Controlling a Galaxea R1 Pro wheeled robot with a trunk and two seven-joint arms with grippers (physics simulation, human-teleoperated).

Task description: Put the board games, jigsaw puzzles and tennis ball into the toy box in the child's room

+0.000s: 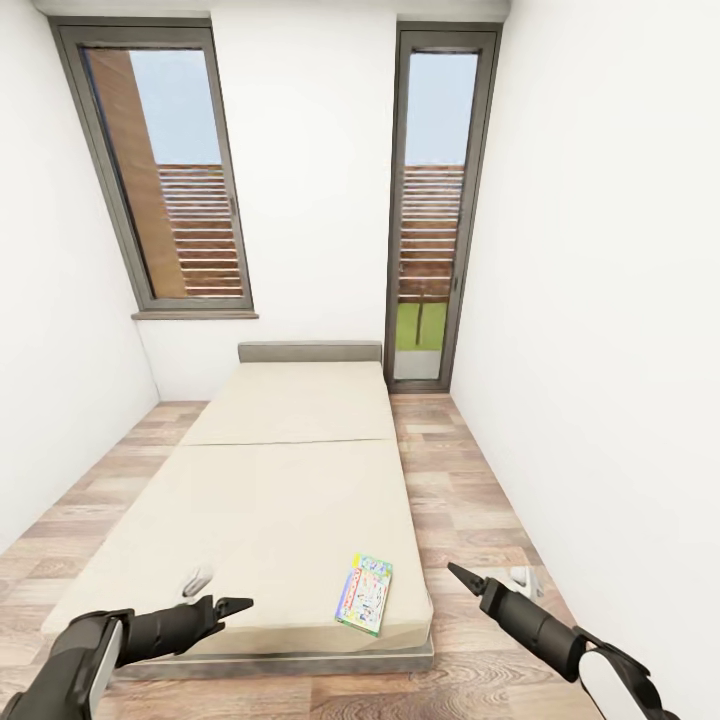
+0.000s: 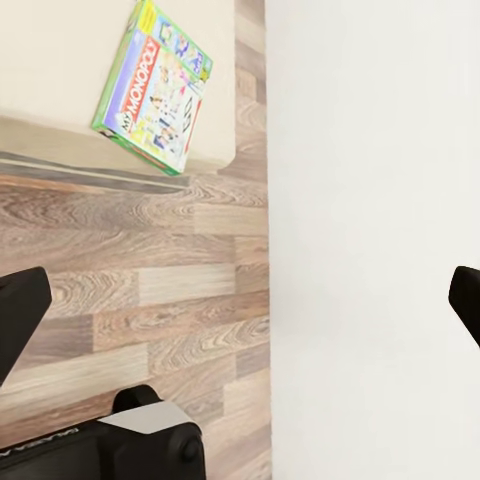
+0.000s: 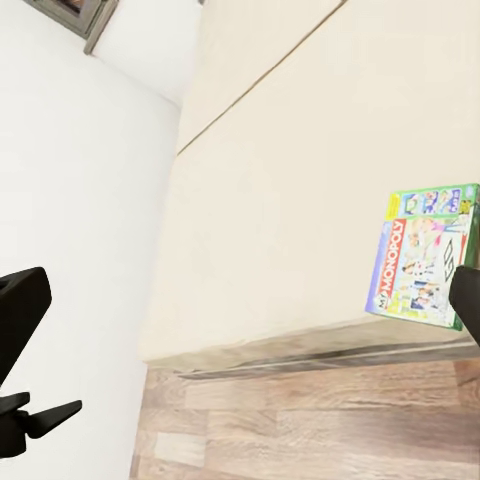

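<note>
You face the bed (image 1: 290, 480); a Monopoly board game (image 1: 364, 593) lies flat at its near right corner, its title readable from your wrist cameras (image 2: 155, 85). Your left gripper (image 1: 222, 607) and right gripper (image 1: 463, 576) hover empty near the foot. Both wrist views show the fingers (image 2: 20, 315) spread wide.

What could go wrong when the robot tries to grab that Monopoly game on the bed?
The Monopoly box lies flat near the corner of the bed, close to the edge, so a nudge might push it off onto the wood floor. Lying flat on the soft mattress, it may be hard to get fingers under. The right gripper is open beside the bed, close to the white wall, so a wide swing could bump it.
</note>
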